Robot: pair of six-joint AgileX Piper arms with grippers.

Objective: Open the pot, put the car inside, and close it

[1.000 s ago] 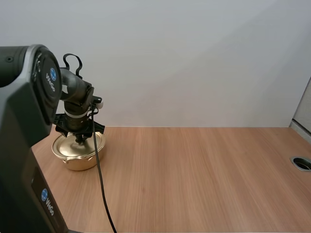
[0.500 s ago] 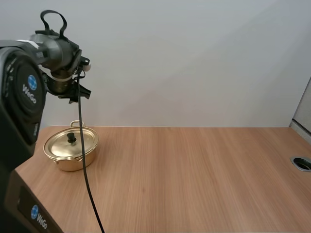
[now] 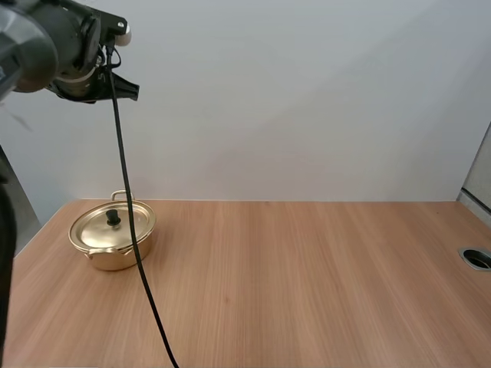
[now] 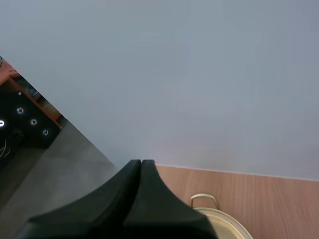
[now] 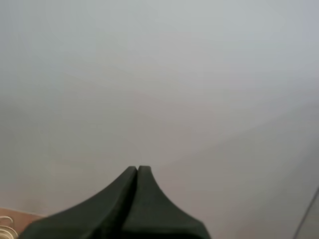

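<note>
The gold pot [image 3: 116, 257] sits on the surface [image 3: 307, 276] near its far left corner, the lid [image 3: 98, 228] on and the black knob [image 3: 113, 218] upright. High above it, the left gripper [image 4: 141, 162] is clenched into one dark wedge, holding nothing. The right gripper [image 5: 137, 168] is likewise pressed together and empty, well off the surface.

I see the pot [image 3: 116, 254] at the table's [image 3: 307, 291] far left corner, near the back edge, with its lid [image 3: 100, 228] on it
</note>
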